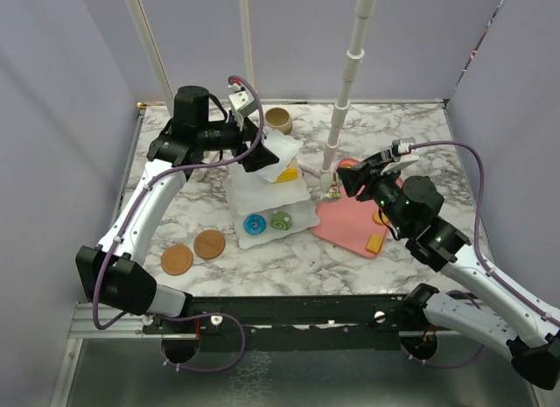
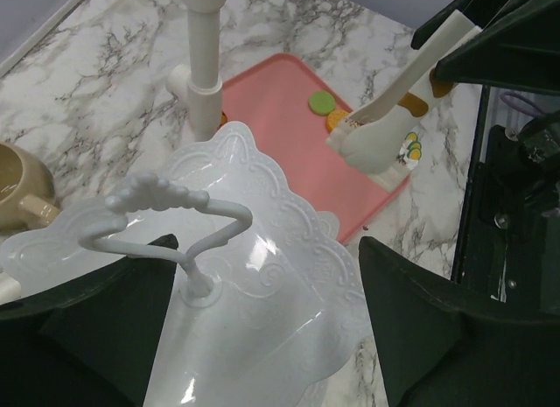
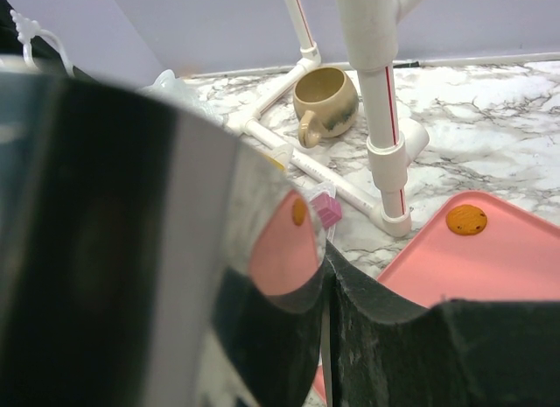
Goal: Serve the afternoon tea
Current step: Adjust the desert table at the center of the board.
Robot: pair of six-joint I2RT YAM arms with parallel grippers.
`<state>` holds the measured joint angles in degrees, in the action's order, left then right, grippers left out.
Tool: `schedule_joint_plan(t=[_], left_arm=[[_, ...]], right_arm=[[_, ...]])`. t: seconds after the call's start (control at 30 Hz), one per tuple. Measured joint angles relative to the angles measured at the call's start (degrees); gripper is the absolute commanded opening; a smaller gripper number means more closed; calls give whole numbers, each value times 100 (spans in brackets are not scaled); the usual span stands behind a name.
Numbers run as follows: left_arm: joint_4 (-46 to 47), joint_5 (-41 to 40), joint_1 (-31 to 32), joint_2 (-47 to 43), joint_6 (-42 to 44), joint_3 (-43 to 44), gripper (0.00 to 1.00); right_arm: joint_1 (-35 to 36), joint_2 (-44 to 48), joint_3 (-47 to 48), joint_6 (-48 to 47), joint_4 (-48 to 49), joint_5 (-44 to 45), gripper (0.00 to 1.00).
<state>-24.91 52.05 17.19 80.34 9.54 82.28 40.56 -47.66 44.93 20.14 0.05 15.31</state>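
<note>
Metal tongs (image 3: 175,249) sit clamped in the right gripper (image 1: 357,179), apparently pinching a small decorated pastry (image 3: 325,209) just right of the three-tier stand (image 1: 248,192), likely bound for a plate. Above it the left gripper (image 2: 267,249) straddles the top plate (image 2: 262,188), fingers apart, seemingly to steady it.

Marble table (image 1: 411,136), lilac walls (image 1: 52,118) around it. A white pipe frame (image 1: 346,74) stands upright mid-table (its foot pieces run flat along the top). The pink tray (image 1: 346,225) lies flat just beside the pipe's foot, on its right. Metal tongs (image 2: 376,143) hang tilted over the tray's edge. Two flat brown discs (image 1: 209,244) lie side by side front-left, well apart from the tray.
</note>
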Motion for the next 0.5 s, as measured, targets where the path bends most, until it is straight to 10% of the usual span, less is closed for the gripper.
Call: schedule_joint_plan(t=[0.23, 0.5], left_arm=[[-293, 7, -20, 170, 490, 9, 66], [-350, -103, -33, 293, 682, 173, 18]], right_arm=[[0, 11, 0, -2, 0, 0, 11], [0, 11, 0, 2, 0, 0, 11]])
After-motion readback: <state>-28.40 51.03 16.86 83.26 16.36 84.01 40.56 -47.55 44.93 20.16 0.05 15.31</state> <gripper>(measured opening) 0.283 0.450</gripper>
